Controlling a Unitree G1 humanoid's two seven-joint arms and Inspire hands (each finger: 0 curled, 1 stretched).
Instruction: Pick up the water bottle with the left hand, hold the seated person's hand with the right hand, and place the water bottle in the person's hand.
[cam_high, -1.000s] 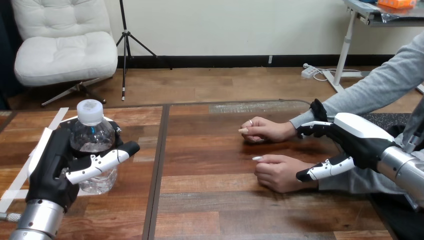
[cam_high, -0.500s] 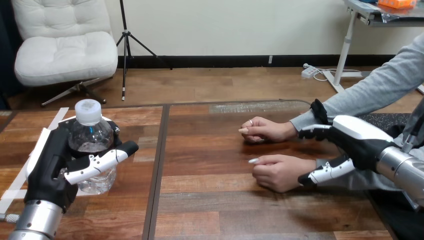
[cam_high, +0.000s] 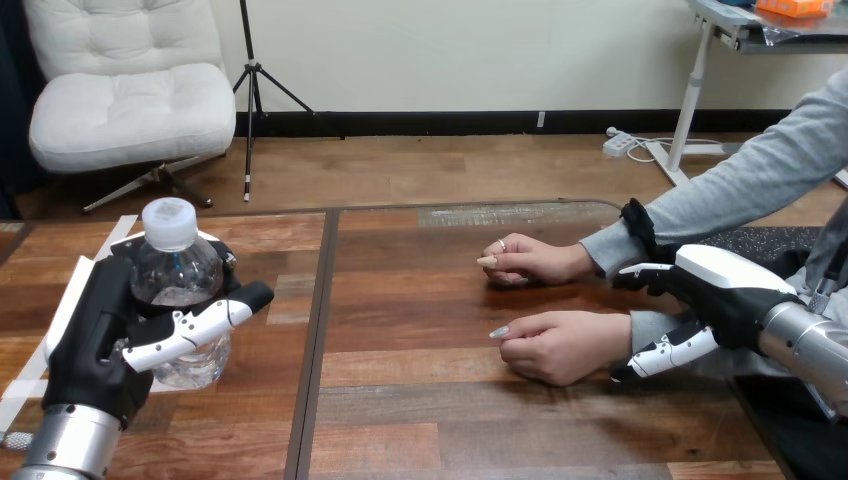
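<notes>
Wooden table (cam_high: 450, 400) across the foreground. At its right side, person's far hand (cam_high: 530, 262) and person's near hand (cam_high: 560, 345), both resting knuckles-up, loosely curled. Right hand (cam_high: 725, 295) at the near wrist, fingers (cam_high: 645, 272) above the sleeve, thumb (cam_high: 670, 352) below, spread and not closed on it. Left hand (cam_high: 110, 330) wrapped round the water bottle (cam_high: 180, 275), upright at the table's left, well apart from the person. Likely trouble: clamping sleeve instead of hand; no upturned palm to receive; smooth bottle tilting in transit.
</notes>
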